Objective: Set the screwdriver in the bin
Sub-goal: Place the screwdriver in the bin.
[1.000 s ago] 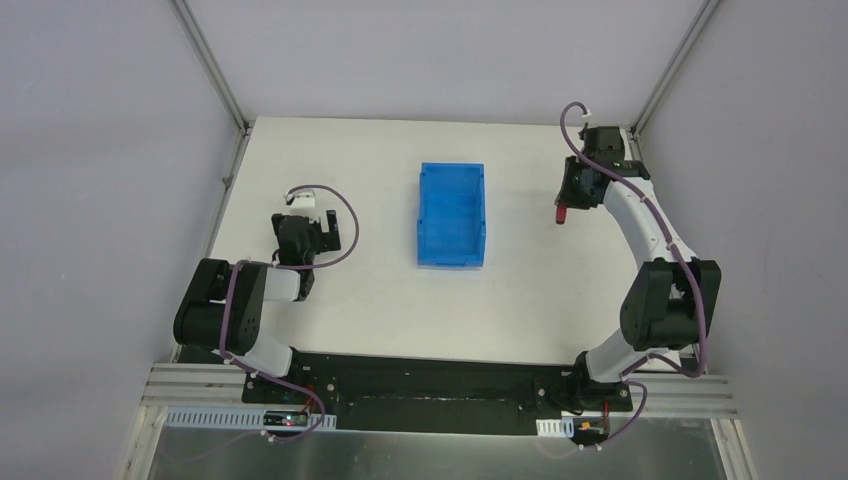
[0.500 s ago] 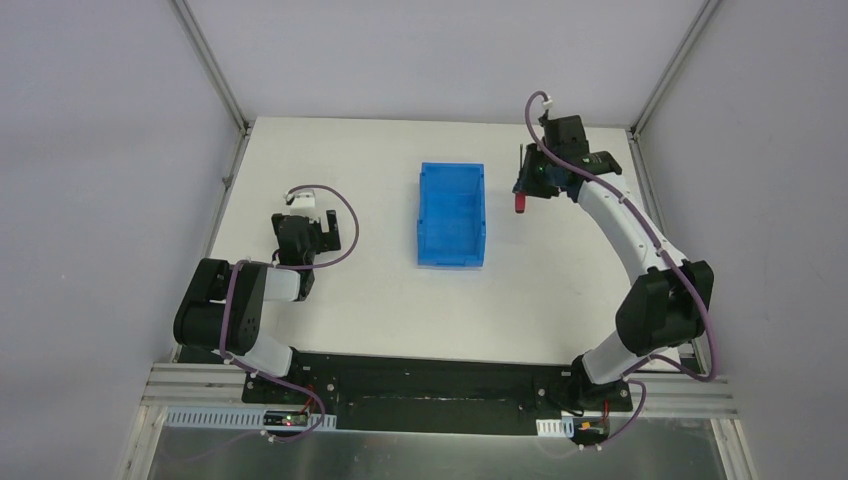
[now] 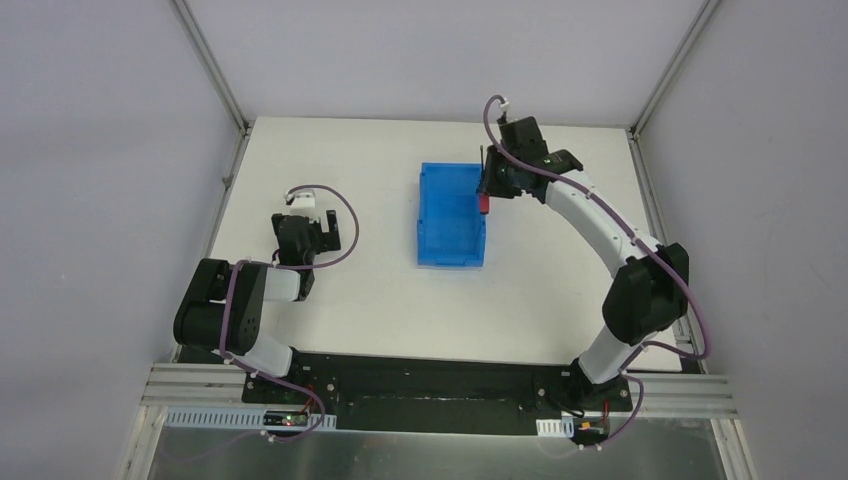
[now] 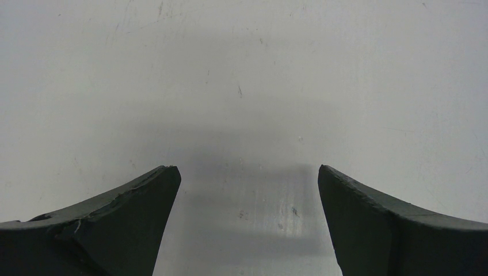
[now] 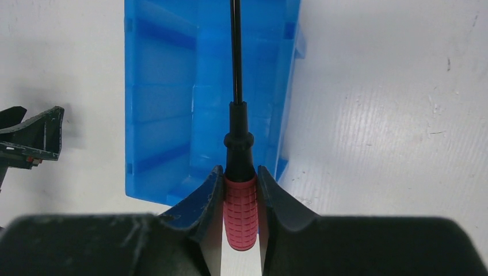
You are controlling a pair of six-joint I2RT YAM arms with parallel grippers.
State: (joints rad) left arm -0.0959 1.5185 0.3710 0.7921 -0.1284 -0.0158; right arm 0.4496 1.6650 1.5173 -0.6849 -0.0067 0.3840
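- The screwdriver [image 5: 240, 211] is held in the air by its red handle over the far right part of the bin [image 3: 449, 228]; the shaft's tip is cut off in the wrist view.
- The left gripper [image 4: 247, 179] is spread wide and holds nothing, low over the table [image 4: 357, 69], well left of the bin.
- The right gripper [image 3: 489, 187] is clamped on the handle, whose butt shows between the fingertips.

My arms, bolted to a black base plate [image 3: 430, 385]: left arm [image 3: 220, 310] mostly black, right arm [image 3: 600, 223] white-linked, purple cables [image 3: 354, 225] on both; fingers [image 4: 115, 224] matte black.
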